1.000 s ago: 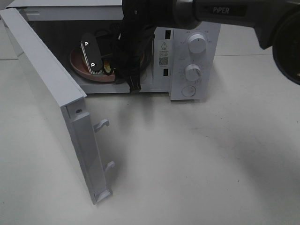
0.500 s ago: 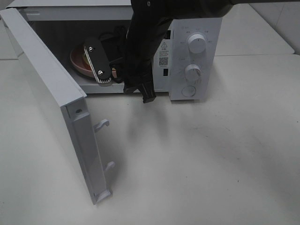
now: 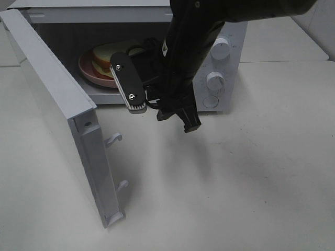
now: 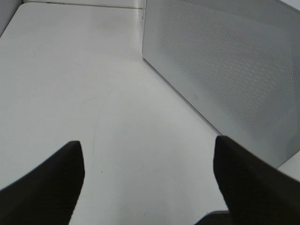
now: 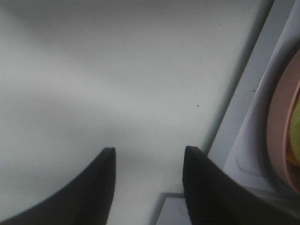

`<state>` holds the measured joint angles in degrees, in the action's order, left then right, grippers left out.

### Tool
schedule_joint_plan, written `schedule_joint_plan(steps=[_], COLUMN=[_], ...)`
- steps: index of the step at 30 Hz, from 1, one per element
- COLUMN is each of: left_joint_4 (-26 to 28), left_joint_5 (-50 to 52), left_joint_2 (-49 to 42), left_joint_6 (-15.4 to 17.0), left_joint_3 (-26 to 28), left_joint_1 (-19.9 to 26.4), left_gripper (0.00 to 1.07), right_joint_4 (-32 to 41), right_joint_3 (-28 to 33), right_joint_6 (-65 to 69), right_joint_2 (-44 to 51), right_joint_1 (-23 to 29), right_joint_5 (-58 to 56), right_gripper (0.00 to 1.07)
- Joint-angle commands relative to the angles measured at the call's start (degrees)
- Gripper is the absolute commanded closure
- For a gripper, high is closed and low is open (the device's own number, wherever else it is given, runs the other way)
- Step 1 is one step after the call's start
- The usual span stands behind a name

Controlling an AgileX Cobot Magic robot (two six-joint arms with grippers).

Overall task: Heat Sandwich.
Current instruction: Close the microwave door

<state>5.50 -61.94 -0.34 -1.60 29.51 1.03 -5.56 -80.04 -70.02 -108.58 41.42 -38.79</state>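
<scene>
Hanging just outside the open microwave point(image 3: 233, 99), the right end effector point(image 3: 164, 116) points down toward the white worktop point(image 3: 246, 183). Its two fingers stand partly spread with nothing between them; the right wrist view shows only bare worktop in the gap. Beyond this end effector, inside the oven and clear of its fingers, the sandwich point(image 3: 107, 55) lies flat on a round pink plate point(image 3: 89, 74). An edge of that plate also shows in the right wrist view, just to one side of the fingers. The microwave door point(image 3: 52, 89) is swung wide open, on the far side of the end effector from the two control knobs point(image 3: 220, 48).

The left end effector point(image 4: 147, 145) is spread wide and holds nothing. Under it is bare worktop, and near it is a white dotted panel point(image 4: 225, 70) of the microwave.
</scene>
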Motion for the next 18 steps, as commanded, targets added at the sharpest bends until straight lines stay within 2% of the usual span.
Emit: schedule_joint_plan(steps=[1,11,18], left_joint_4=[0.17,0.17,0.17], left_joint_5=[0.74,0.74,0.74], left_joint_2=[-0.23,-0.23,-0.23], left_joint_6=[0.34,0.34,0.34], left_joint_3=[-0.06,-0.06,-0.06], left_joint_1=[0.06,0.06,0.06], left_gripper=[0.34,0.34,0.34], right_joint_4=[-0.57,-1.09,-1.09], right_joint_3=[3.95,12.03,17.7], right_joint_6=[3.55,12.89,26.93], right_joint_2=[3.55,10.71,17.53], right_joint_1=[0.11,0.11,0.11], right_joint_5=[0.29,0.34,0.29], right_gripper=[0.6,0.6,0.6])
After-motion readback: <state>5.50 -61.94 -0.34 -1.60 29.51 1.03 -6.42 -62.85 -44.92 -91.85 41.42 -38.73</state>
